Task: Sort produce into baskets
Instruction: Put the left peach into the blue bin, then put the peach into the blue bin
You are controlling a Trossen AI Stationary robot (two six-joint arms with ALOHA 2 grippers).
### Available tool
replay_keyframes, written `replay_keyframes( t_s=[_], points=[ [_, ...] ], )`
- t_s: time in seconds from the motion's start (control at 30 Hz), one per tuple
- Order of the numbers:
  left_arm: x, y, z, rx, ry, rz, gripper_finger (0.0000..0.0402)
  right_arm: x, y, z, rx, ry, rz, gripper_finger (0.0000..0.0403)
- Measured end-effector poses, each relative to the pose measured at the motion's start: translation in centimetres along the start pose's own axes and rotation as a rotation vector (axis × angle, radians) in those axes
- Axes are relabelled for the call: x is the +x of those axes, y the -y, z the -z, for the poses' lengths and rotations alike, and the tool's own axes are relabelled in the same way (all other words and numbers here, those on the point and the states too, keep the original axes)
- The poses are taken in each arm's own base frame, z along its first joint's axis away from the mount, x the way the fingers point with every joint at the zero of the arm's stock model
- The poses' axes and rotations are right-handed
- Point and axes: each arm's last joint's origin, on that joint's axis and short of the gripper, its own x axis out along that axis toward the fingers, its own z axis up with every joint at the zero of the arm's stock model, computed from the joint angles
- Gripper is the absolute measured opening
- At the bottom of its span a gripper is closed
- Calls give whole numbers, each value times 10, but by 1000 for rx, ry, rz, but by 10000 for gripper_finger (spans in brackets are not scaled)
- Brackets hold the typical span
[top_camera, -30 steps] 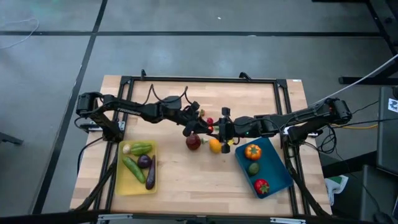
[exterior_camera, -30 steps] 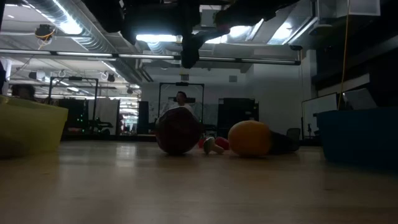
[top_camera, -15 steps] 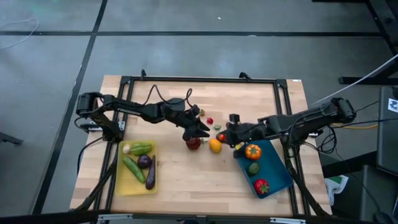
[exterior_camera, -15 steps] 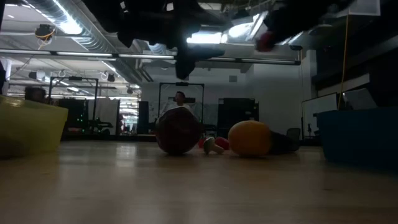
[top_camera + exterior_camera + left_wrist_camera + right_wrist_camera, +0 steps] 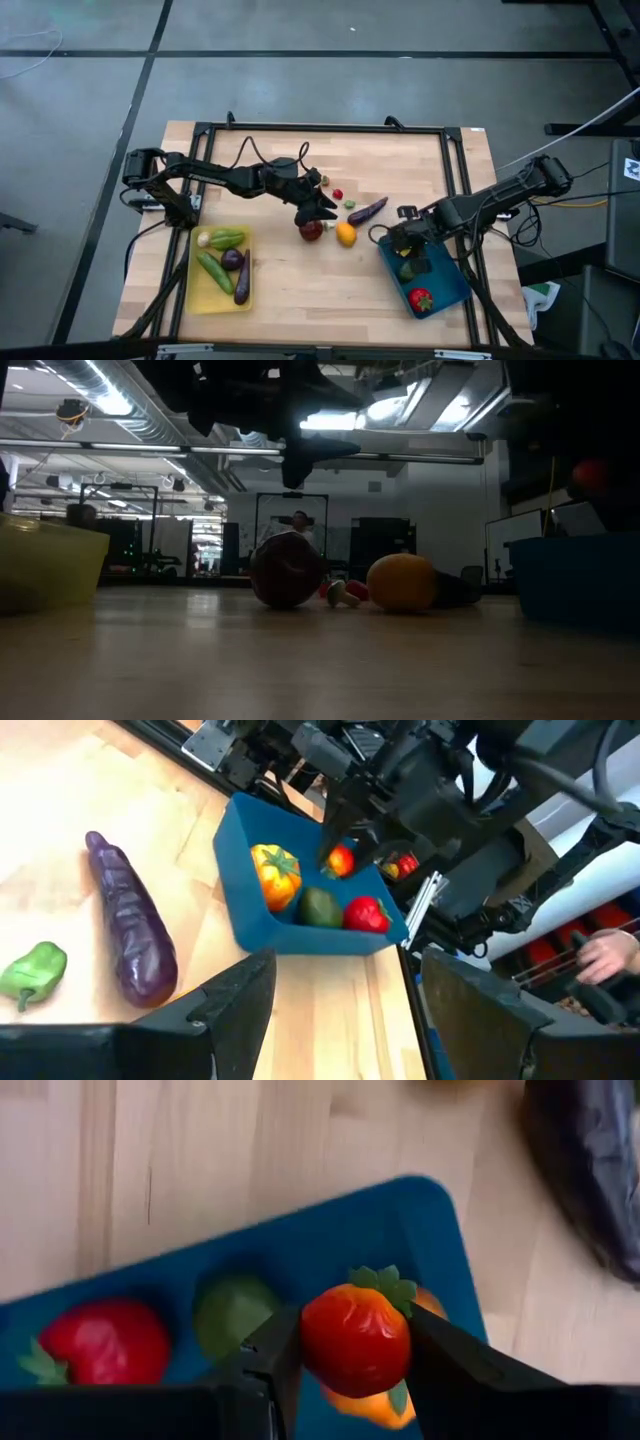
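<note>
We hold small red tomato pinched in right gripper, right over blue basket; drop goes straight down. Our left gripper, half open and empty, hangs above dark apple on bench.

We see the right gripper held above the blue tray, its fingers clamped on a small red fruit. The left gripper hangs over the table's middle, well apart from the blue tray, fingers seemingly spread with nothing between them. Both arms reach inward from the table's sides.
</note>
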Motion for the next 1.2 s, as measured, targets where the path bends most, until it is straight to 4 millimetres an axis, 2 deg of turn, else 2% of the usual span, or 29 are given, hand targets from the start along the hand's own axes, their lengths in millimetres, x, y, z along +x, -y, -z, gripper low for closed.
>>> replay_keyframes(
  t_s=[0.77, 0.87, 1.03, 1.2],
  points=[
    [-3, -9, -6, 50, 125, -195, 246, 0, -1, 1, -5, -7, 9, 148],
    [-4, -12, -8, 51, 144, -225, 246, 0, -1, 1, -5, -3, 24, 168],
    [-6, -16, -10, 89, 164, -271, 246, 0, 0, 1, -5, 5, 53, 226],
    [-12, -31, -13, 63, 197, -424, 246, 0, 0, 1, -5, 5, 54, 267]
  ],
)
